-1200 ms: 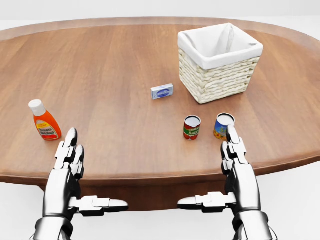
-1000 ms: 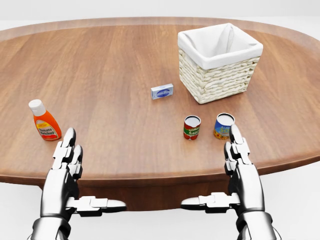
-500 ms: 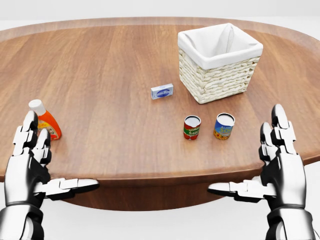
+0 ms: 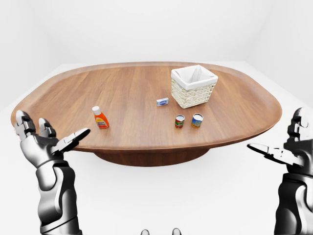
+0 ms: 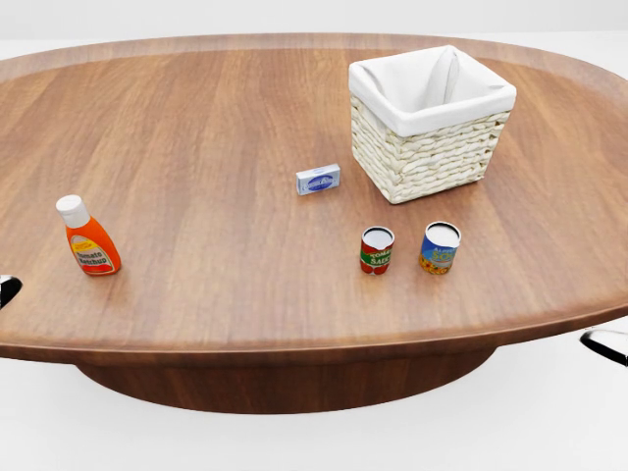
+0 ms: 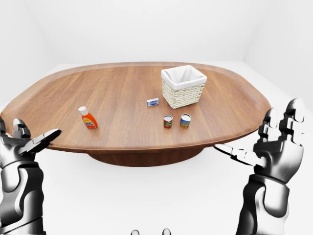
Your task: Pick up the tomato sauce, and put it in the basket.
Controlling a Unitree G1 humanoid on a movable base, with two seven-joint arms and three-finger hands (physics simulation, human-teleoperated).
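The tomato sauce is a small red-labelled can standing upright on the oval wooden table, below the basket in the head view. The woven basket with a white liner stands at the upper right and looks empty. My left hand is open, held off the table's left edge, far from the can. My right hand is open, held off the table's right edge. In the head view only slivers of the hands show at the left and right edges.
A blue-labelled can stands just right of the tomato sauce. An orange ketchup bottle stands at the table's left. A small blue and white box lies left of the basket.
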